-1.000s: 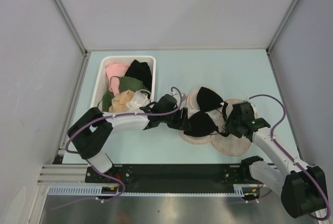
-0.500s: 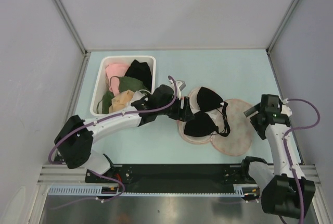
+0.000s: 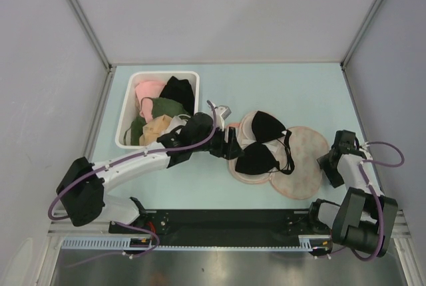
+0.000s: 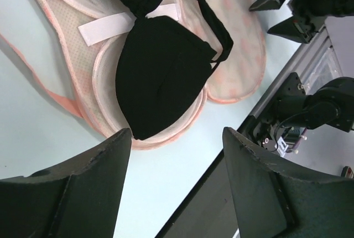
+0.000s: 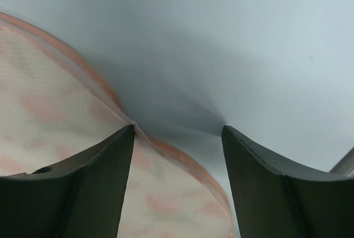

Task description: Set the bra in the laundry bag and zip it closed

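The laundry bag (image 3: 303, 166) lies open on the table, its patterned half to the right and its pale pink cups (image 3: 246, 169) to the left. The black bra (image 3: 263, 143) lies spread over the cups, one strap reaching onto the patterned half. My left gripper (image 3: 229, 145) is open and empty at the bag's left edge. In the left wrist view the bra (image 4: 163, 77) and bag (image 4: 105, 105) lie just beyond the open left gripper (image 4: 176, 133). My right gripper (image 3: 329, 166) is open and empty at the bag's right rim. In the right wrist view it (image 5: 177, 130) straddles the bag's pink edge (image 5: 55, 122).
A white rectangular bin (image 3: 163, 73) with pink, green, beige and black garments stands at the back left, next to my left arm. A black rail (image 3: 226, 219) runs along the table's near edge. Grey walls enclose the table on three sides.
My right gripper has pulled back to the right, off the patterned half to its right rim. My left arm has stretched out and its gripper has moved up from the bra.
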`<state>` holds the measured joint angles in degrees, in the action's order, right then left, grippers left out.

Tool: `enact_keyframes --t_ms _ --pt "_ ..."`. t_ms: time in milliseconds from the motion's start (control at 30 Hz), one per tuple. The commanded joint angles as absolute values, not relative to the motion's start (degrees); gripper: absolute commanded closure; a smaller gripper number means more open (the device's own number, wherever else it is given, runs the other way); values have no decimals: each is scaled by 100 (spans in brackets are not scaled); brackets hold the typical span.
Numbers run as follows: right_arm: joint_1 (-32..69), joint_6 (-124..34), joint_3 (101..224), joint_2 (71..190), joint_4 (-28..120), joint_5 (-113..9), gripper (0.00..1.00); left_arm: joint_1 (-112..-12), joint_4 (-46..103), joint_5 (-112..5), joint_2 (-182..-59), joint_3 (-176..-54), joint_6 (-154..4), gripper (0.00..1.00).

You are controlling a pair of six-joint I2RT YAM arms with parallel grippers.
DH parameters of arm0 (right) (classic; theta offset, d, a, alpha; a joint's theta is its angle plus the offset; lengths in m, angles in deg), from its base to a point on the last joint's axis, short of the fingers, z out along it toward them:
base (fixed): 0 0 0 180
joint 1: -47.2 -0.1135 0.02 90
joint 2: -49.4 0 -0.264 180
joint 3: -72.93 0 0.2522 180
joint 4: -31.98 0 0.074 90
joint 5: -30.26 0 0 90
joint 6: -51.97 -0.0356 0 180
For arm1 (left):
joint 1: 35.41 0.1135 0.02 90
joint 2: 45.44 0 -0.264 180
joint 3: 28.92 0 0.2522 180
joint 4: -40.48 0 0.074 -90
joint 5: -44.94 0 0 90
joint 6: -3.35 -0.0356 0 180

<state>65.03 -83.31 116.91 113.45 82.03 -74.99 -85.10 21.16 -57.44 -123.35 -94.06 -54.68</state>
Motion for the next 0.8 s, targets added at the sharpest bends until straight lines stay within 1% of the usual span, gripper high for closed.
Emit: enact_keyframes --t_ms 0,33,67,100,133,167,200,233,267,333,400,433,533,600,767 --pt "6540 -8391 11552 11672 7712 -7399 36 -8480 2277 -5982 -11998 -9436 -5518 28" --pt "6540 -8339 11570 11734 7625 -7302 44 -8480 2259 -6017 -11980 -9497 -5570 29" --pt "6505 -8347 11596 11839 7615 -7301 46 -8489 2250 -6122 -11954 -9533 -5623 29" --pt "6496 -8277 11622 11874 7598 -7275 51 -8498 2250 -6132 -11945 -9611 -5745 29" --pt "6496 -8242 11640 11918 7554 -7231 61 -8550 2233 -6158 -11945 -9656 -5808 29" --pt "6496 -8189 11666 11945 7545 -7222 67 -8603 2233 -6071 -11936 -9699 -5869 29" --pt "6478 -8111 11745 11936 7562 -7213 73 -8673 2250 -5948 -11919 -9770 -6044 29" --pt "6443 -8075 11789 11910 7641 -7187 85 -8891 2259 -5712 -11901 -9805 -6133 29" --pt "6321 -8057 11842 11858 7694 -7187 90 -9033 2303 -5214 -11875 -9823 -6220 27" --pt "6128 -8004 12060 11612 7913 -7248 100 -9418 2643 -4824 -11883 -9779 -6440 26" --pt "5725 -8030 12184 11271 8176 -7292 100 -9605 3171 -4691 -11927 -9570 -6555 26" --pt "5583 -8074 12298 11155 8256 -7275 100 -9736 3686 -4699 -11962 -9490 -6538 25" --pt "5178 -8127 12483 10673 8590 -7257 100 -9948 4471 -4725 -12225 -9392 -6590 22" --pt "5003 -8163 12694 10478 8818 -7144 100 -10062 4640 -4682 -12401 -9567 -6791 20" --pt "4756 -8215 13238 9969 9275 -7020 100 -10220 4711 -4698 -13060 -10095 -6977 20"
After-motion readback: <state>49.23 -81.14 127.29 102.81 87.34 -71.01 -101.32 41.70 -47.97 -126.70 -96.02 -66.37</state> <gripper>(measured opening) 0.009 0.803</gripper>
